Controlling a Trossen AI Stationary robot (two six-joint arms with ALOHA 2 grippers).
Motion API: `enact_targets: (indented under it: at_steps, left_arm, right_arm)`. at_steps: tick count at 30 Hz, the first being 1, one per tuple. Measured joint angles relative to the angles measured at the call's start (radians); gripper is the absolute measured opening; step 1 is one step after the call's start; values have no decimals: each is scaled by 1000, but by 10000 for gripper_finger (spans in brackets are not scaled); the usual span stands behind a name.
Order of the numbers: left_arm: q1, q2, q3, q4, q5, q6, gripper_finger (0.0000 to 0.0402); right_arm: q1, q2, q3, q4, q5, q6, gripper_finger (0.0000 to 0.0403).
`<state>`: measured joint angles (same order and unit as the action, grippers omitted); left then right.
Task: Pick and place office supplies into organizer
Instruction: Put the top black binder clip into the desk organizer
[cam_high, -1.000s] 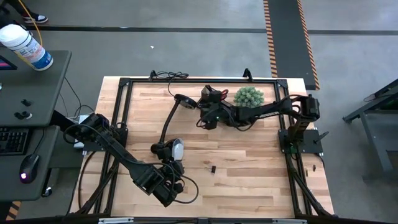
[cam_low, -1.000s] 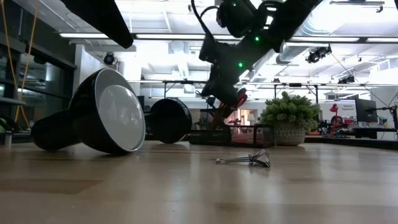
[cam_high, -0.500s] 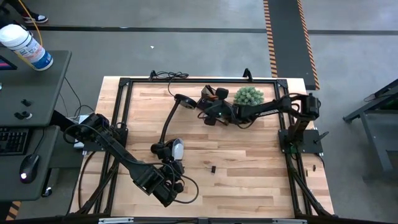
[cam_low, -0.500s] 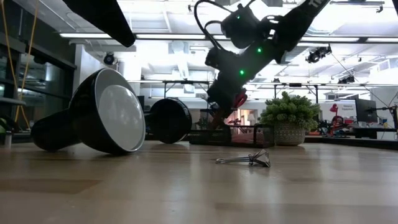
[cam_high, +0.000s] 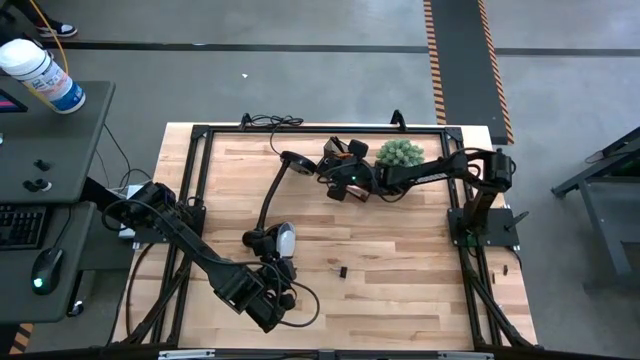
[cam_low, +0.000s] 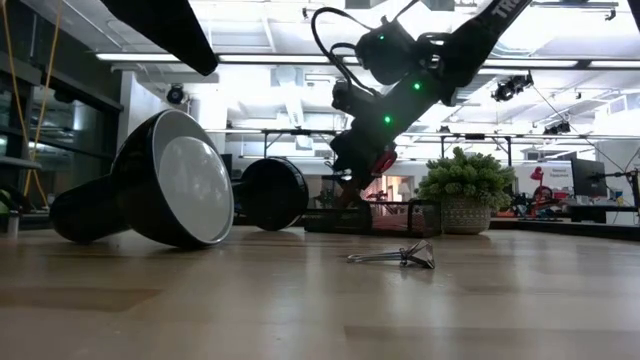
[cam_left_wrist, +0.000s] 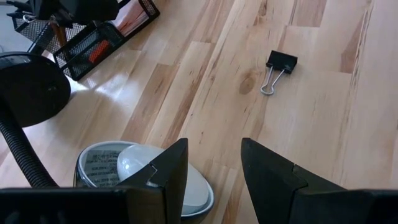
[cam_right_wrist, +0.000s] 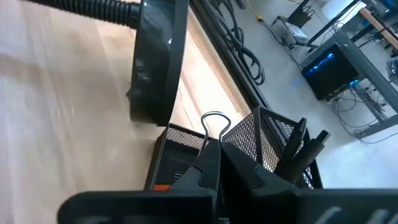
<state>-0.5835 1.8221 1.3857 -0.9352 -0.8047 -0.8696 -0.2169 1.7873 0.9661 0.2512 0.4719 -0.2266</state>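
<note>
My right gripper hangs over the dark mesh organizer near the far edge, shut on a black binder clip. In the right wrist view the organizer lies just beyond the fingertips, with a black pen standing in its cup. A second binder clip lies flat on the wood mid-table, also seen in the low view and in the left wrist view. My left gripper waits open near the near edge, in front of the lamp head. My right gripper pinches the binder clip between its two shut fingertips, slanting down from above. Only the clip's wire handle loop shows, sticking out past the tips; the fingers hide its body. The clip is lifted clear, above the organizer's lower section.
A black desk lamp lies on the table: its round base beside the organizer, its head left of centre. A green plant ball sits right of the organizer. A black frame rims the table. Bare wood stretches along the right half.
My right gripper has moved a little toward the far edge, closer over the organizer, and has tipped as it sank, still shut on the clip. The clip on the table and the left arm have stayed put.
</note>
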Motion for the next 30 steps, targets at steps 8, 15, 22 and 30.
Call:
enact_targets:
  at_steps: [8, 15, 22, 30]
  left_arm:
    - [0, 0, 0, 2, 0, 0, 138]
    - [0, 0, 0, 5, 0, 0, 138]
    - [0, 0, 0, 7, 0, 0, 138]
    - [0, 0, 0, 7, 0, 0, 138]
  right_arm:
    - [-4, 17, 2, -2, -7, -2, 0]
    - [-12, 36, 3, 3, -6, -10, 0]
    - [-12, 36, 3, -11, -15, -20, 0]
    - [-19, 37, 3, -44, -13, -28, 1]
